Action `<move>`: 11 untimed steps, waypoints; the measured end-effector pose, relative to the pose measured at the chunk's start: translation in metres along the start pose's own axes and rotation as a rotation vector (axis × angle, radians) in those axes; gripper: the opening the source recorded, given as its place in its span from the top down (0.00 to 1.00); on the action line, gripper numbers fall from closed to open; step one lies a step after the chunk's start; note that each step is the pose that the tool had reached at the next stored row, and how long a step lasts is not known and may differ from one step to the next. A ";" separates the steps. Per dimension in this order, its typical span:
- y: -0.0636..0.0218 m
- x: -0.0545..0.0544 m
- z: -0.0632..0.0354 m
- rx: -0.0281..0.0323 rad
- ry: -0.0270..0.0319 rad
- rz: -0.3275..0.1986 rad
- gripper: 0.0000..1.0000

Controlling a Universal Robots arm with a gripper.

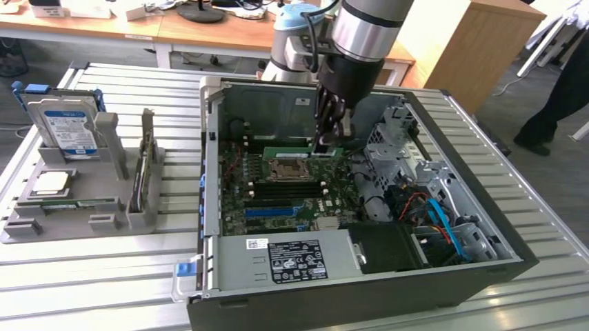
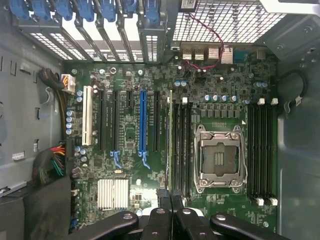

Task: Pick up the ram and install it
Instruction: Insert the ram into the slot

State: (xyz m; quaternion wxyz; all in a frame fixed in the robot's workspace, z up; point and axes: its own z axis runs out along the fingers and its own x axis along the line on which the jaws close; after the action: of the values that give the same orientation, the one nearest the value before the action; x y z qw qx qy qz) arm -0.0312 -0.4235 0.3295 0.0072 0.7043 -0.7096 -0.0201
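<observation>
The ram [image 1: 287, 151], a thin green stick, is held inside the open computer case [image 1: 210, 172], just above the motherboard [image 1: 276, 200]. My gripper [image 1: 329, 143] is shut on its end nearest the exterior view's right. In the wrist view the ram [image 2: 171, 145] shows edge-on, running out from my shut fingertips [image 2: 161, 216]. It hangs beside the black memory slots [image 2: 182, 150] that flank the empty processor socket [image 2: 219, 160]; I cannot tell whether it touches a slot. A second bank of memory slots [image 2: 262, 150] lies on the socket's other side.
At the exterior view's left a grey tray [image 1: 83, 227] holds a silver hard drive [image 1: 63, 127], a square processor chip [image 1: 51, 181] and an upright card [image 1: 143, 169]. The power supply [image 1: 285, 258] and cabled drive bays [image 1: 432, 221] crowd the case. A person [image 1: 561, 83] stands at the far right.
</observation>
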 end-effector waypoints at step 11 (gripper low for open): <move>-0.0003 0.000 0.0076 0.0000 0.0000 0.000 0.88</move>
State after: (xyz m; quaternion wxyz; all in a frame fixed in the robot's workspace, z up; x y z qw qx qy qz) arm -0.0312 -0.4235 0.3219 0.0072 0.7043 -0.7096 -0.0201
